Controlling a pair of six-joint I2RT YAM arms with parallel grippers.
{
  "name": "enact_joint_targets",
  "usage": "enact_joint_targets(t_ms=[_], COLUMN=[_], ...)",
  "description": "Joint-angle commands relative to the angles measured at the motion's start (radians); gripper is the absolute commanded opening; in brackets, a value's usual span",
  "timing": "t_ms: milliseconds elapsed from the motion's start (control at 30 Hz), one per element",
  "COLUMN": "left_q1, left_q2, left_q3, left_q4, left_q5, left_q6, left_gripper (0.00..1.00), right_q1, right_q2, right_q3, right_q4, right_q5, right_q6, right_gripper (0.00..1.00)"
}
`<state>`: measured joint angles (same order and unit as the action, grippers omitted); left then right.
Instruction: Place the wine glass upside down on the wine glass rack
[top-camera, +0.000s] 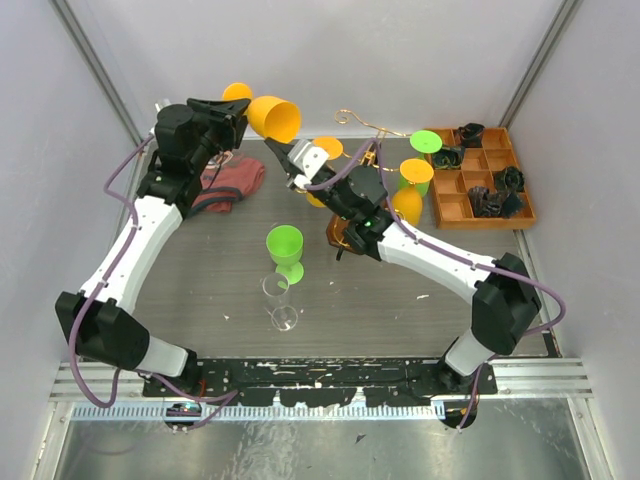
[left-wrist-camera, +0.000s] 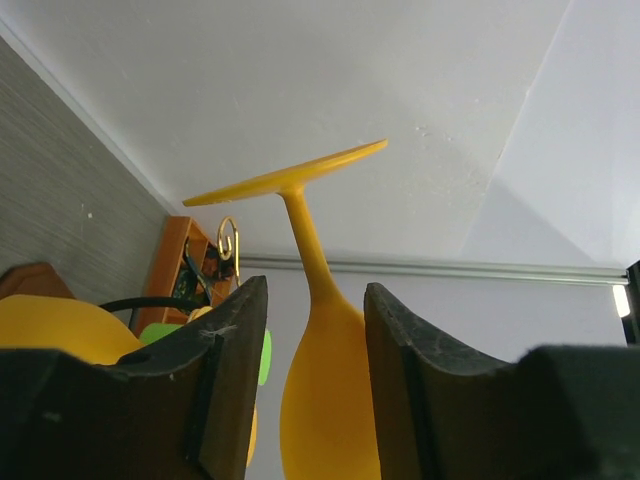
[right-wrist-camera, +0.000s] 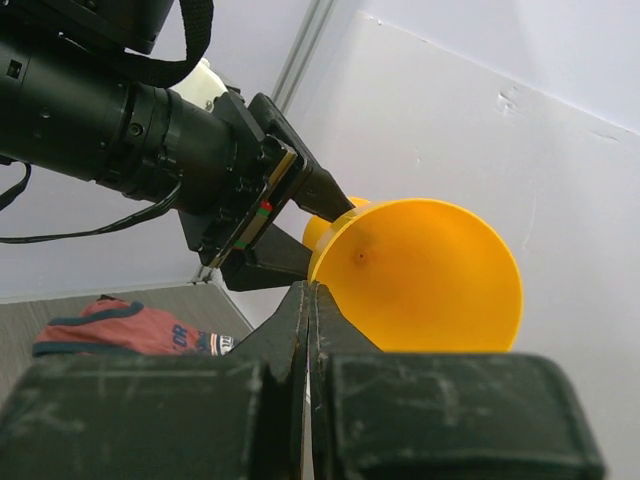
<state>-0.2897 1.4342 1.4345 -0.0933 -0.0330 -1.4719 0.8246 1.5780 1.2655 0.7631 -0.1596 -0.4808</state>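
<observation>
Shows glass (top-camera: 272, 116), yellow plastic, in the air over the far left of table (top-camera: 200, 270). Bowl between the still closing fingers (left-wrist-camera: 230, 360) of left gripper (top-camera: 238, 112). Foot toward the far left corner, open mouth turned sideways toward rack (top-camera: 362, 124).

Shows right gripper (top-camera: 291, 158) by the rim of the mouth, its fingers (right-wrist-camera: 280, 340) pressed together. Cannot tell whether touching the rim.

Shows rack, gold wire, right of glass and well apart from it. Carries hung glasses (top-camera: 408, 205), yellow and green, feet up. Base partly hidden behind right arm (top-camera: 440, 260).

Judged as mid-carry, with this glass not hung yet. To do it well:
- Turn the wrist to bring the foot up and the mouth down.
- Carry across at the height of a free wire arm.
- Slide the stem in, resting the foot on the wire.
- Steer clear of hung glasses.
- Once left gripper has pinched the bowl, draw right gripper out of the path, or use it only to steady the rim.
- Loosen the pinch only after seating the foot.

Below: grey wood-grain table, with green glass (top-camera: 284, 246) standing near the middle and clear glass (top-camera: 281, 302) just beside it. Red cloth (top-camera: 232, 183) far left, orange tray (top-camera: 436, 208) far right. Around: plain white walls (top-camera: 350, 50) on three sides.
</observation>
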Motion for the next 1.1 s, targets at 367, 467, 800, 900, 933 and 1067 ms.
enact_joint_targets(t_ms=[367, 467, 800, 900, 933, 1067], left_q1=[-0.002, -0.001, 0.003, 0.003, 0.004, 0.007], left_q2=[0.065, 0.073, 0.102, 0.11, 0.114, 0.132], left_q3=[0.065, 0.071, 0.103, 0.112, 0.116, 0.145], left_q4=[0.071, 0.078, 0.096, 0.105, 0.107, 0.112], left_q5=[0.028, 0.029, 0.042, 0.045, 0.047, 0.062], left_q6=[-0.046, -0.052, -0.052, -0.051, -0.047, -0.024], left_gripper=[0.54, 0.55, 0.41, 0.33, 0.31, 0.24], right_q1=[0.002, 0.002, -0.002, -0.002, -0.002, -0.004], right_q2=[0.001, -0.004, 0.0, 0.006, 0.008, 0.02], right_q3=[-0.012, -0.02, -0.029, -0.018, -0.015, 0.003], right_q4=[0.087, 0.087, 0.105, 0.1, 0.094, 0.082], right_q5=[-0.032, -0.033, -0.02, -0.013, -0.009, 0.0], right_q6=[-0.003, 0.001, 0.002, -0.003, -0.004, -0.013], right_gripper=[0.01, 0.0, 0.01, 0.01, 0.01, 0.01])
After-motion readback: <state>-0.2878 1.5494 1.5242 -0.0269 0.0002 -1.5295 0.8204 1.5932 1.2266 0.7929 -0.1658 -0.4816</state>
